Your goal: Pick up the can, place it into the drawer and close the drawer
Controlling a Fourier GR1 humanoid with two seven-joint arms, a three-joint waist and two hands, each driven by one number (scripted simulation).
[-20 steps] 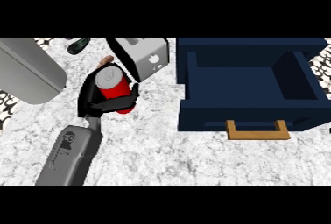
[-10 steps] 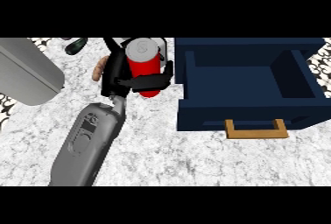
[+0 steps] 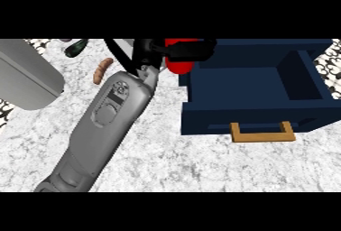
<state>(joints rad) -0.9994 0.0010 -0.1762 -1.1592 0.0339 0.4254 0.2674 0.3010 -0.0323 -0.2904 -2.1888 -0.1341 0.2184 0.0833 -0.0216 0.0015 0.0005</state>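
Note:
The red can (image 3: 178, 67) is held upright in my left hand (image 3: 144, 57), whose black fingers (image 3: 193, 48) curl round its upper part and hide much of it. The hand's grey forearm (image 3: 106, 117) comes in from the lower left. The can is at the far left corner of the open navy drawer (image 3: 246, 116), overlapping its left wall. The drawer's inside shows nothing in it, and its wooden handle (image 3: 262, 133) faces me. My right hand does not show.
A large grey rounded object (image 3: 26, 76) fills the far left. A sausage (image 3: 101, 71) and a dark bottle (image 3: 75, 46) lie on the marble counter (image 3: 200, 167) beyond the forearm.
My left hand has carried the can up and to the right, from the counter's left part to the drawer's left wall. The drawer has not moved.

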